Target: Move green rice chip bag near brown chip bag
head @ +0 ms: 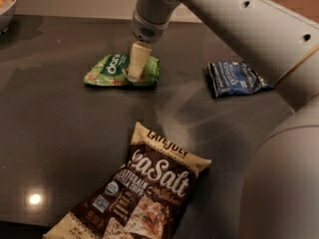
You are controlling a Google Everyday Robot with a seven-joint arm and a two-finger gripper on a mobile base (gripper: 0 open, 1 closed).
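The green rice chip bag lies flat on the dark table at the middle left, far side. My gripper hangs from the grey arm and stands right over the bag's right half, its cream tip still well above the bag. The brown chip bag, the biggest bag, with "Sea Salt" in white letters, lies at the near middle of the table, well apart from the green bag. My arm fills the right side of the view.
A small dark-blue Kettle bag lies to the right of the green bag. A bowl with orange items stands at the far left corner. The table's near edge runs along the bottom left.
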